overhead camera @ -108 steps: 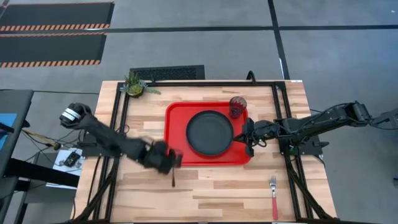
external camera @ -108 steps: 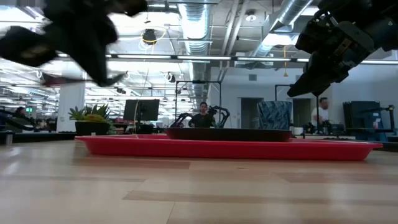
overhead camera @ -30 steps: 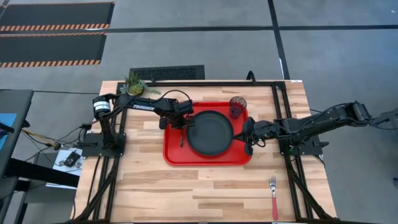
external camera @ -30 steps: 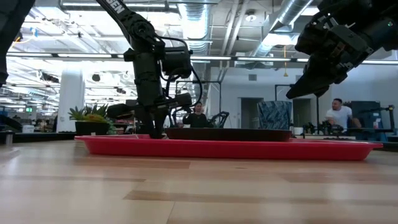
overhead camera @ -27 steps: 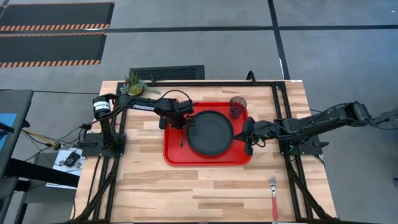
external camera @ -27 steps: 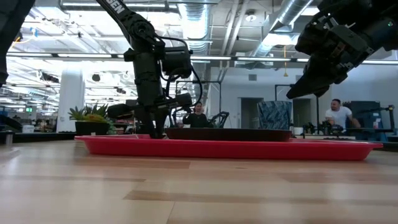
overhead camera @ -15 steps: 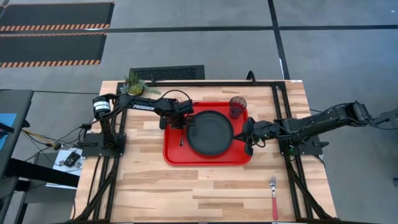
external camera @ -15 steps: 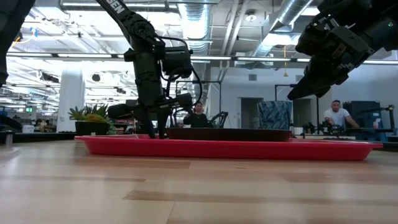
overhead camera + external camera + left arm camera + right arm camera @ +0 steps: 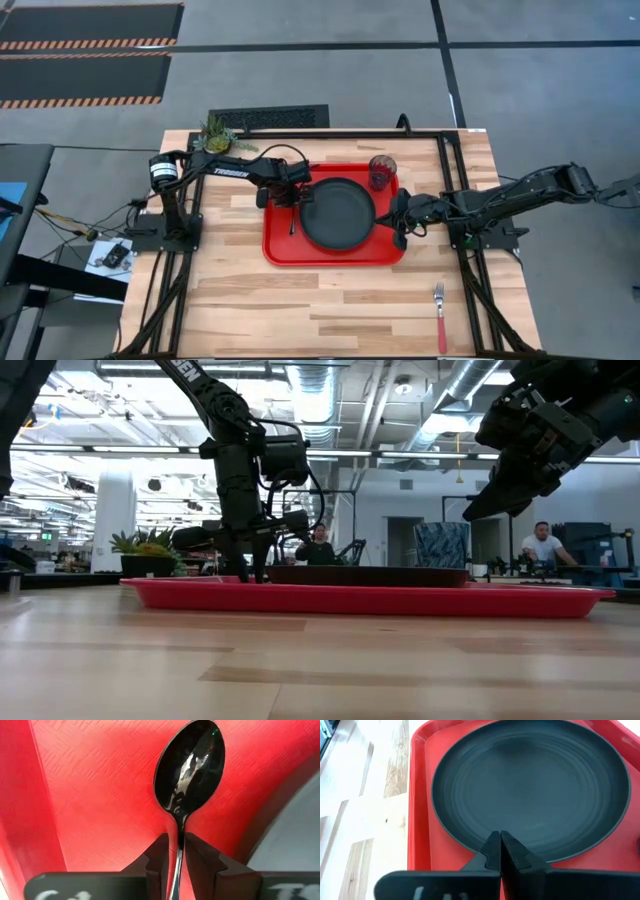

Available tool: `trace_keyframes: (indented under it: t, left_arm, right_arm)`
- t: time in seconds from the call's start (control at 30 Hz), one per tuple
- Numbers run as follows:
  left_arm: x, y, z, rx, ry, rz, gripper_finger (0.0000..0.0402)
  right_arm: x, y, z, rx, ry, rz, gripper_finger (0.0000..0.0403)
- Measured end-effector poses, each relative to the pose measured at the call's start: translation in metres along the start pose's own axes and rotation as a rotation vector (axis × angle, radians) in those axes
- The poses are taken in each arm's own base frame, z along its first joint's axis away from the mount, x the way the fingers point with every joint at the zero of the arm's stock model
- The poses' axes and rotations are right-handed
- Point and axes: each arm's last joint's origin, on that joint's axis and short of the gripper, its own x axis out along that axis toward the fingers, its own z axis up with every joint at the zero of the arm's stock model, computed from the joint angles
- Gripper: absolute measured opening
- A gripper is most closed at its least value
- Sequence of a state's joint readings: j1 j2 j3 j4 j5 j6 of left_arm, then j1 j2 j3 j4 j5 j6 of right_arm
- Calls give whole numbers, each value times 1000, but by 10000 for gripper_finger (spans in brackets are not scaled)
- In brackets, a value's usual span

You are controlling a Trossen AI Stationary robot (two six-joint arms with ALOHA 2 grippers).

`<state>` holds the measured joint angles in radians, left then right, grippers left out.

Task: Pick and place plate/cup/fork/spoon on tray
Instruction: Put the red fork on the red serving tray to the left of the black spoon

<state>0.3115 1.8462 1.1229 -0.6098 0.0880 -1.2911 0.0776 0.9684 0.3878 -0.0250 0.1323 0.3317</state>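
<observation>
Reading "TROSSEN" in white letters along the left arm's forearm (image 9: 228, 171) is the only legible writing here. On the wooden table (image 9: 330, 300) lies the red tray (image 9: 335, 254), holding three things: the black plate (image 9: 338, 213) at its centre, the dark reddish cup (image 9: 381, 171) upright in its far right corner, and the dark spoon (image 9: 189, 767) lying on the tray floor just beside the plate's left edge. The left gripper (image 9: 296, 199) stands over the tray's left part, pointing down; in the left wrist view its fingers (image 9: 158, 857) are slightly apart on either side of the spoon's thin handle, no longer squeezing it as a second ago, when they were closer together. The spoon lies where it lay then. The right gripper (image 9: 399, 226) hangs above the tray's right edge, fingers pressed together and empty, unchanged from before. The fork (image 9: 440, 315), silver tines and red handle, lies on bare table well apart from the tray, near the front right. A small potted plant (image 9: 217, 136) sits at the table's far left corner.
</observation>
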Motion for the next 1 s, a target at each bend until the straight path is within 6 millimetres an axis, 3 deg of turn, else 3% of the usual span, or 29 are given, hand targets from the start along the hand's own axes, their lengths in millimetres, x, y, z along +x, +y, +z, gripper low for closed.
trace_keyframes:
  t: [0.4, 1.0]
  left_arm:
    - [-12, -1, 0, 37, -58, -20, 48]
    - [-63, -1, -8, 247, -265, -86, 45]
  right_arm:
    - [0, 0, -1, 5, 6, -1, 11]
    - [0, -3, -8, 14, 86, -28, 11]
